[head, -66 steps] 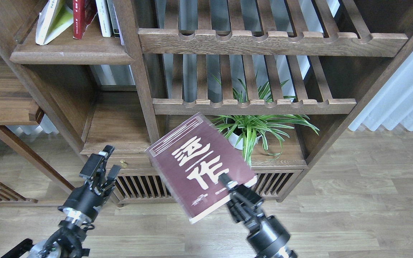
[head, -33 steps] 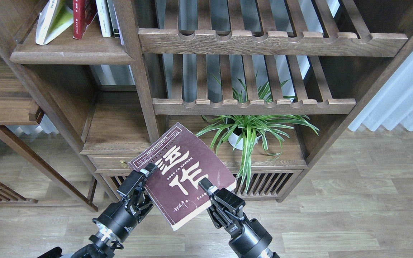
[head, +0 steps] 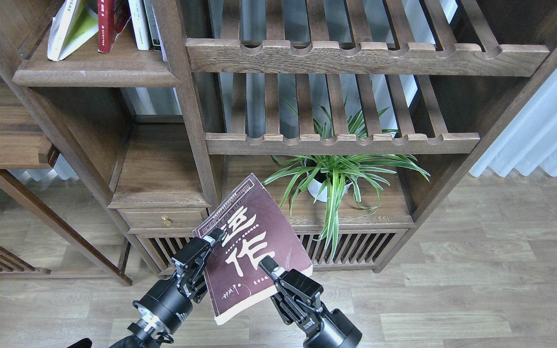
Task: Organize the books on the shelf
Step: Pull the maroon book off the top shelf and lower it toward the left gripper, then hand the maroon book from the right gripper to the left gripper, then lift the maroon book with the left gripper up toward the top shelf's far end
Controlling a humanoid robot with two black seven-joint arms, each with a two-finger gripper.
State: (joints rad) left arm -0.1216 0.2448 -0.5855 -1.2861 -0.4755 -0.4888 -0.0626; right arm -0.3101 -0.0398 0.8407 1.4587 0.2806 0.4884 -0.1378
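The thick dark maroon book (head: 252, 241) with big white characters hangs tilted in the air in front of the low cabinet. My right gripper (head: 270, 267) is shut on its lower right edge. My left gripper (head: 209, 243) has the book's left edge between its fingers; one finger lies on the cover and the other is hidden behind it. The shelf (head: 97, 72) is the solid board at the upper left. On it lean a lime-yellow book (head: 78, 30), a red book (head: 107, 24) and some white-spined ones (head: 139, 24).
Two slatted racks (head: 341, 142) with scalloped rails fill the upper right of the unit. A potted spider plant (head: 334, 176) stands on the low cabinet top just right of the held book. A small drawer (head: 162, 220) sits behind the left gripper. Curtain and wooden floor are at the right.
My left gripper has moved right from open air onto the maroon book's left edge. The book has shifted down and left and turned more upright, and both arms have drawn back toward the bottom edge.
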